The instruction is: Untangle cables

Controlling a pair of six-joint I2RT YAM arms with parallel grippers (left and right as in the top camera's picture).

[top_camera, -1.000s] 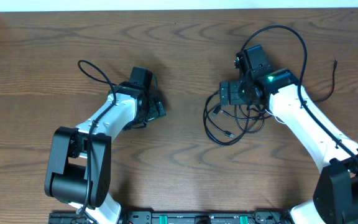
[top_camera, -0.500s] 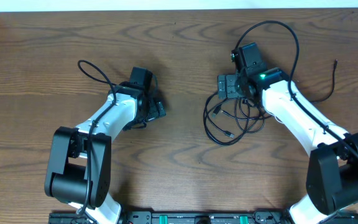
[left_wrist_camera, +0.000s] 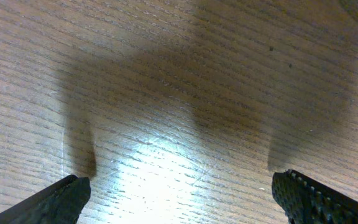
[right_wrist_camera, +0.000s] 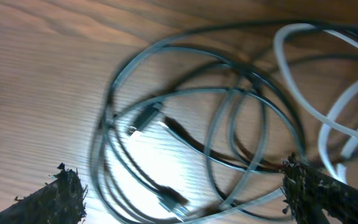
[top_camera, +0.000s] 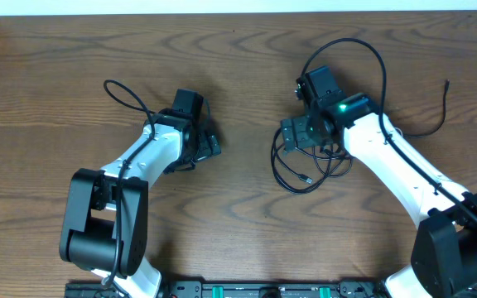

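The right gripper (right_wrist_camera: 185, 190) is hovering with its fingers spread wide and gripping nothing, and the cables (right_wrist_camera: 229, 93) are lying on the wooden table (right_wrist_camera: 36, 74) directly below and between the two fingertips, black loops overlapping there with two small plug ends (right_wrist_camera: 145, 118) among them. A white cord (right_wrist_camera: 277, 45) is curling just beside one fingertip, though whether that tip is touching any cord cannot be told. The left gripper (left_wrist_camera: 185, 194) is also standing wide open over bare wood, holding nothing, with the cables lying well apart from its fingers.
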